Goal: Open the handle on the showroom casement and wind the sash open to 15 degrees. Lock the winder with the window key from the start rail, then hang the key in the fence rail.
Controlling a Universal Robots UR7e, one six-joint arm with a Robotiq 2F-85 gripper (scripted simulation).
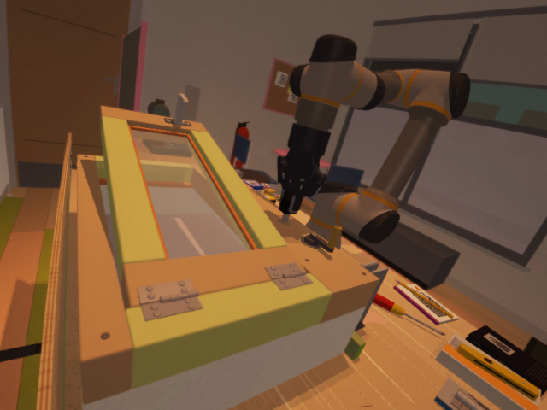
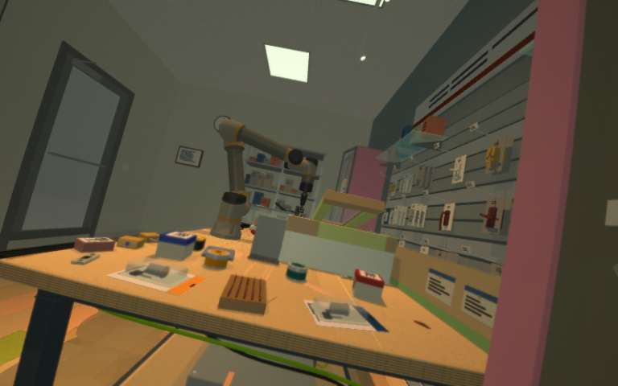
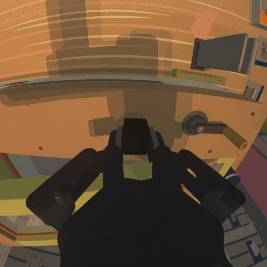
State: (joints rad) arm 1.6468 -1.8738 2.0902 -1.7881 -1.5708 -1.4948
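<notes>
The showroom casement lies flat on the table, its wooden outer frame around a yellow-green sash that is tilted up from the hinged near end. A grey handle stands upright at the sash's far end. On the frame's right side sits the winder, a dark crank with a yellow knob. Just beyond it is a small round keyhole in the frame. My gripper points straight down over the keyhole and is closed on the window key, whose dark head shows between the fingers.
The worktable carries boxes, a wooden block, a green roll and sheets. A grey rail bracket and a green strip lie past the frame's edge. A red screwdriver and tool boxes lie to the right.
</notes>
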